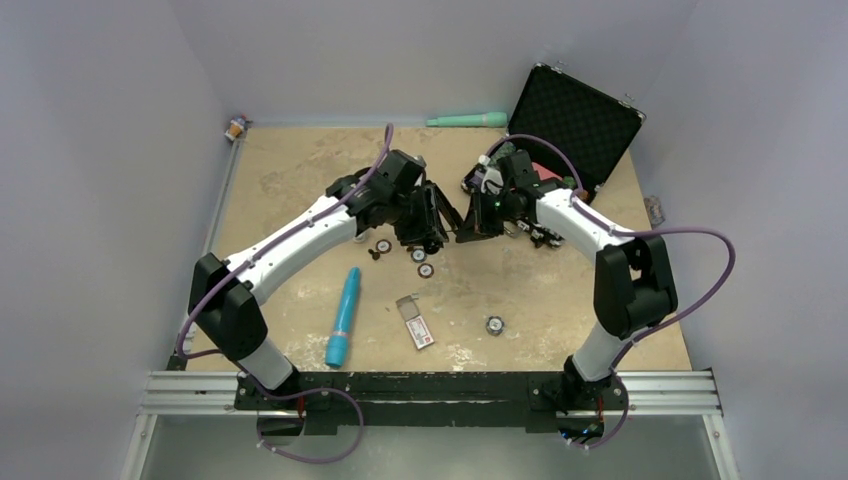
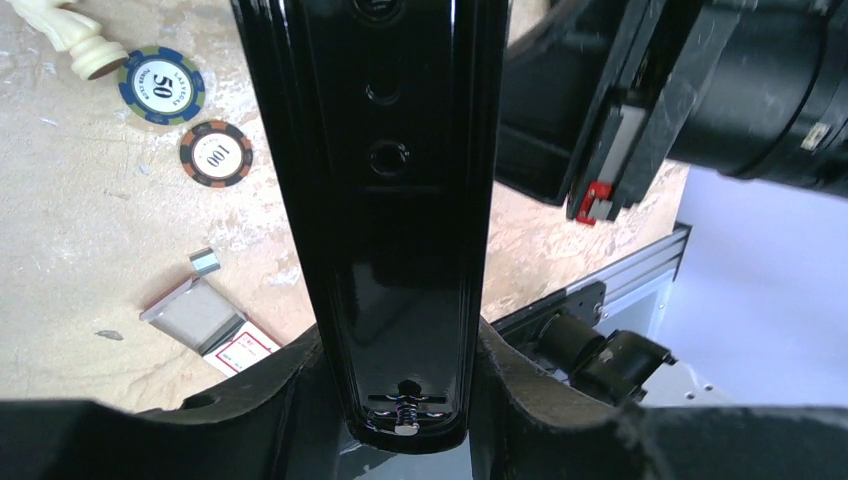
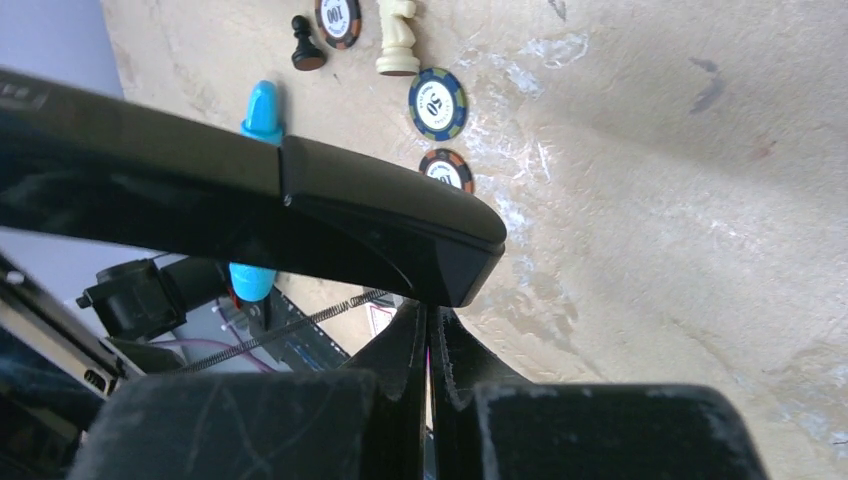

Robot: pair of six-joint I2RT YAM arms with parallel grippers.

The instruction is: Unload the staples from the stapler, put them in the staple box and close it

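The black stapler point(image 1: 452, 218) hangs above the table's middle, held between both grippers. In the left wrist view its glossy underside point(image 2: 390, 200) runs up the frame, with a small silvery spring at its near end. My left gripper point(image 2: 400, 350) is shut on its two sides; it also shows from above point(image 1: 435, 215). In the right wrist view the stapler's black upper arm point(image 3: 350, 210) crosses the frame and a thin stretched spring point(image 3: 290, 330) runs to my fingertips. My right gripper point(image 3: 432, 320) is pressed almost shut on a thin part under the stapler's end; it shows from above too point(image 1: 475, 222).
On the table below lie the blue tube point(image 1: 342, 316), poker chips point(image 1: 425, 270), chess pieces point(image 3: 398, 40), a small staple box point(image 1: 415, 322) and a small round part point(image 1: 494, 325). An open black case point(image 1: 575, 125) and a green tube point(image 1: 467, 120) are at the back.
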